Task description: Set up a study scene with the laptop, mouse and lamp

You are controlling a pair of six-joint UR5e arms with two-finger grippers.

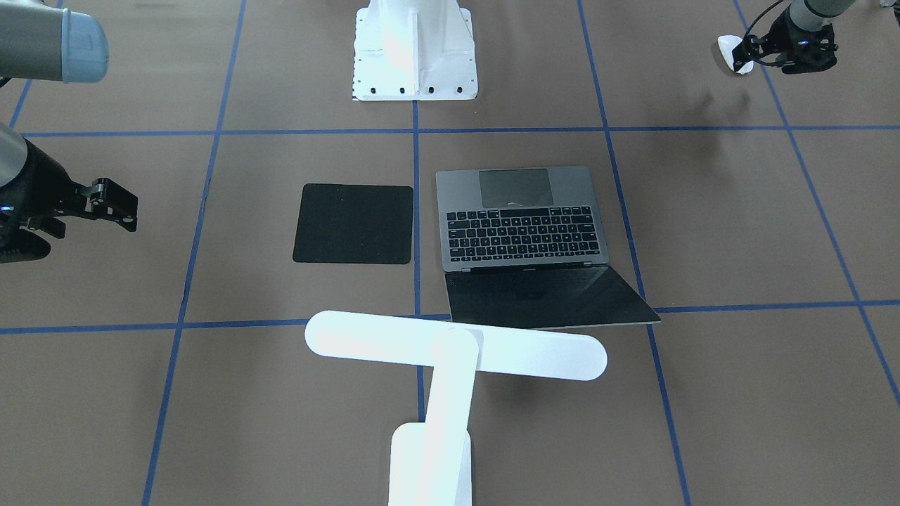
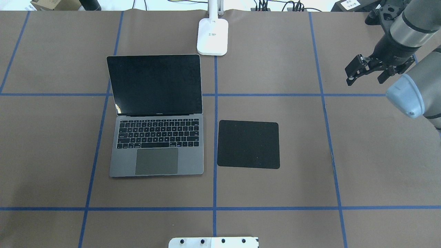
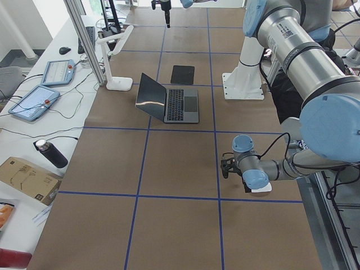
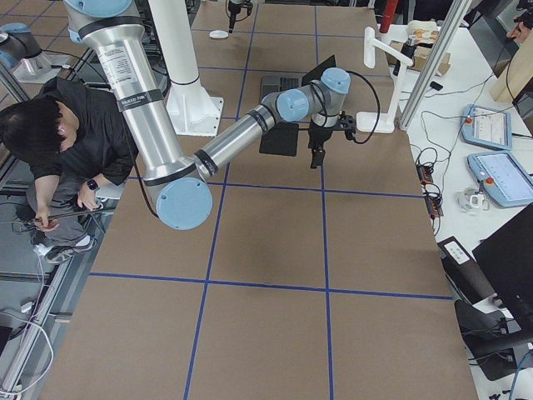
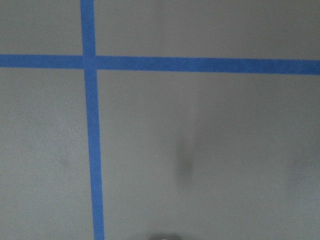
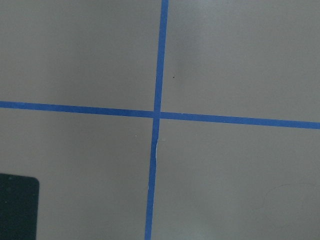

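The laptop lies open left of the table's middle, its black screen tilted back. Behind it stands the white lamp, whose bar head sits beyond the screen's far edge. Off at the robot's left end, the small white mouse rests on the table. My left gripper hovers just beside and above the mouse, fingers apart and holding nothing. On the other side, my right gripper hangs open and empty above bare table, right of the black mat.
The black square mat sits just right of the laptop. A white bolted pedestal stands at the robot's edge. A person crouches beside the robot. Tablets and cables lie on the side bench past the lamp.
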